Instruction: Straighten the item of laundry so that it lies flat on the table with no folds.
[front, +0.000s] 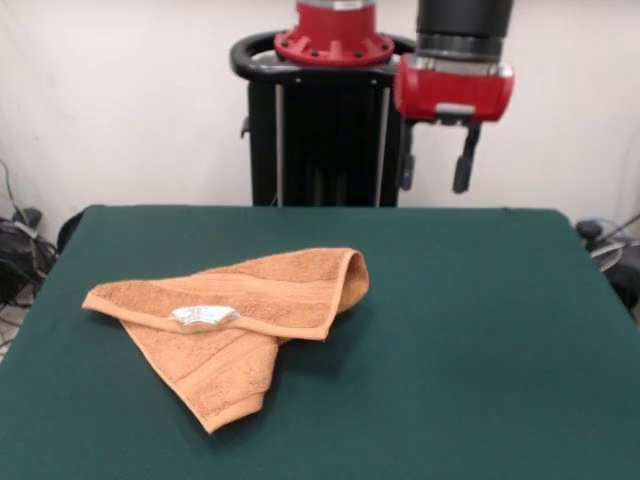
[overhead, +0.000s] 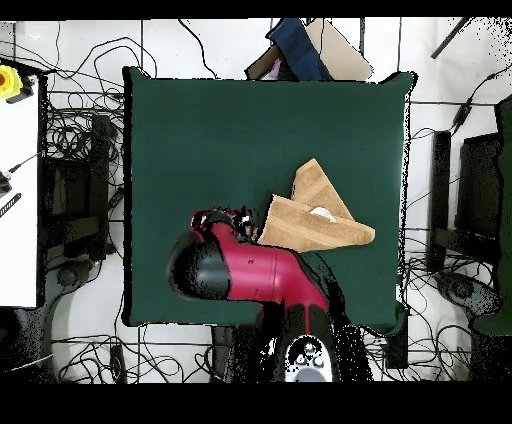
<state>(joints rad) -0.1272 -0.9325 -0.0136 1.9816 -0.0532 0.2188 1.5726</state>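
Note:
The orange-tan towel (front: 250, 300) lies folded on the left half of the dark green table (front: 480, 330). Its layers overlap, one corner points toward the near edge, and the right end is rolled over. Its white label (front: 205, 316) faces up on a hem. In the overhead view the towel (overhead: 312, 215) lies right of centre on the table (overhead: 220, 130). My gripper (front: 436, 165) hangs open and empty, high above the table's middle, right of the towel and well clear of it. In the overhead view the gripper (overhead: 222, 218) is just left of the towel.
The black pedestal (front: 325, 130) stands behind the table's far edge. Cables (front: 20, 250) lie on the floor at the left. In the overhead view a white bench (overhead: 18, 200) stands at the left. Dark blue and brown items (overhead: 300, 50) sit beyond the table's top edge.

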